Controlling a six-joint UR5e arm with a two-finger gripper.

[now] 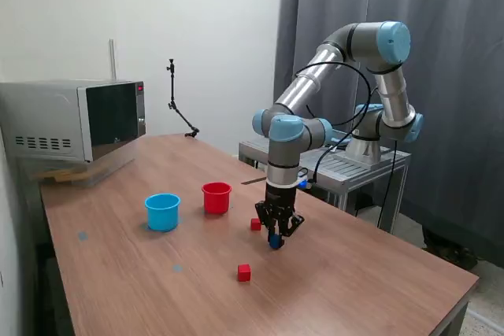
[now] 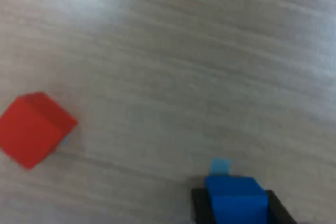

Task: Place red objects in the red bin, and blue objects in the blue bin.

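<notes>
My gripper point(image 1: 275, 240) hangs just above the wooden table, shut on a dark blue cube point(image 1: 275, 242). The wrist view shows that blue cube point(image 2: 234, 199) held between the black fingers point(image 2: 198, 205). One red cube point(image 1: 256, 224) sits on the table close beside the gripper, toward the cups; it is probably the red cube point(image 2: 34, 128) seen in the wrist view. A second red cube point(image 1: 244, 272) lies nearer the front edge. The red cup point(image 1: 216, 197) and the light blue cup point(image 1: 162, 212) stand upright side by side, at the exterior view's left of the gripper.
A microwave point(image 1: 75, 120) stands at the far left corner of the table point(image 1: 354, 273). A thin black stand point(image 1: 177, 104) rises at the back edge. The arm's base sits on a metal cart point(image 1: 339, 164) behind the table, with a grey curtain beyond.
</notes>
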